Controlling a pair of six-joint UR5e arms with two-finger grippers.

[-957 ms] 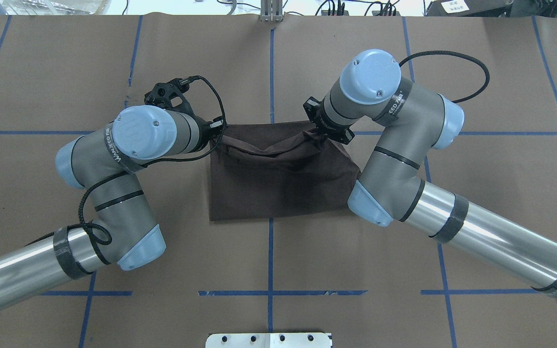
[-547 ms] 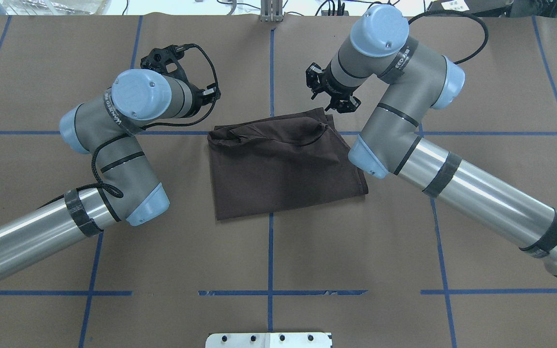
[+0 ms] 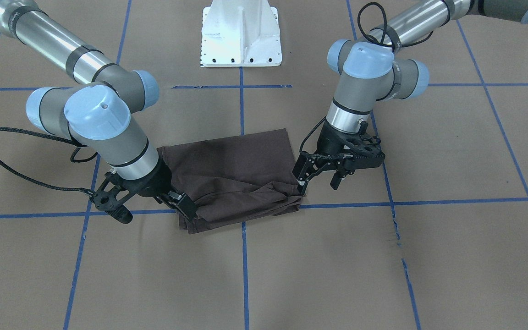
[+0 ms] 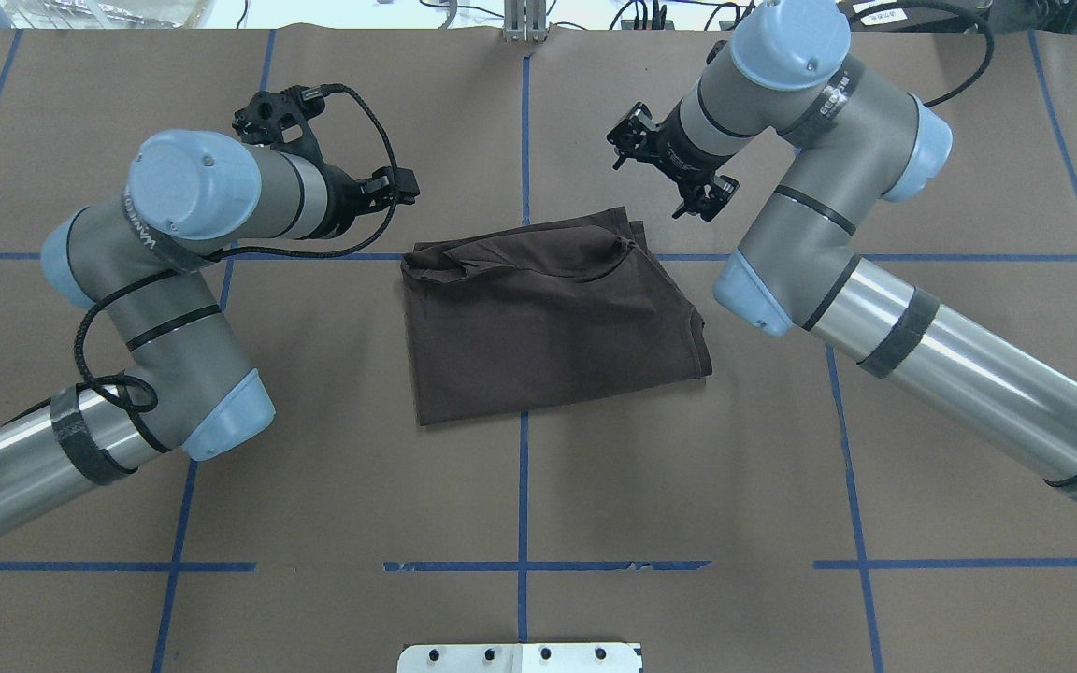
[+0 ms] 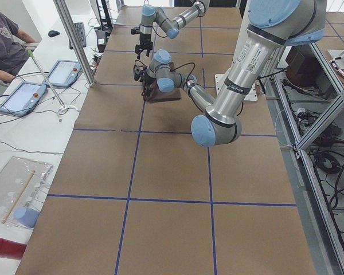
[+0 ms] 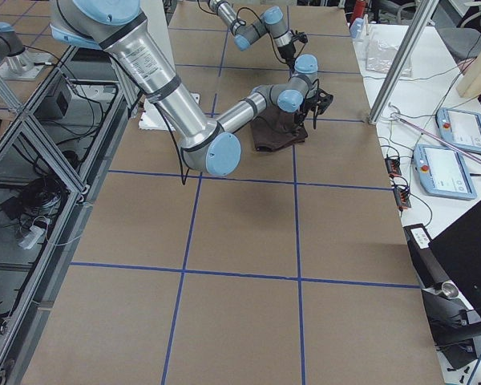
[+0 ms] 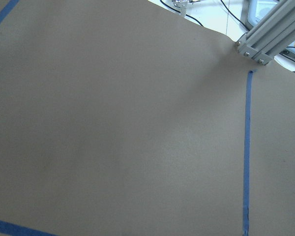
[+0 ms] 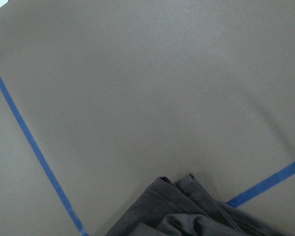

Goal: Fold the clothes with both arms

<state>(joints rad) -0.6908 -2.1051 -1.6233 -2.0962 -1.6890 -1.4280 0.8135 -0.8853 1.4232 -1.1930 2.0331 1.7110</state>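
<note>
The dark brown T-shirt (image 4: 548, 318) lies folded into a rough rectangle at the table's middle, its far edge bunched in a loose roll (image 3: 245, 197). Both arms hang over the far side of it. My left gripper (image 4: 380, 187) is open and empty, just off the shirt's far left corner (image 3: 319, 182). My right gripper (image 4: 669, 173) is also open and empty, above the far right corner (image 3: 154, 211). The right wrist view shows only that crumpled corner (image 8: 187, 211) on bare paper. The left wrist view shows no shirt.
Brown paper with blue tape lines (image 4: 523, 495) covers the table. The white pedestal base (image 3: 241, 41) stands on the robot's side. An aluminium post (image 7: 268, 34) rises at the far edge. A side table with tablets (image 5: 23, 94) and a seated person (image 5: 6, 40) lies beyond.
Both grippers held the shirt's far edge a second ago. They have opened, let it drop onto the folded shirt, and pulled up and away toward the far side.
</note>
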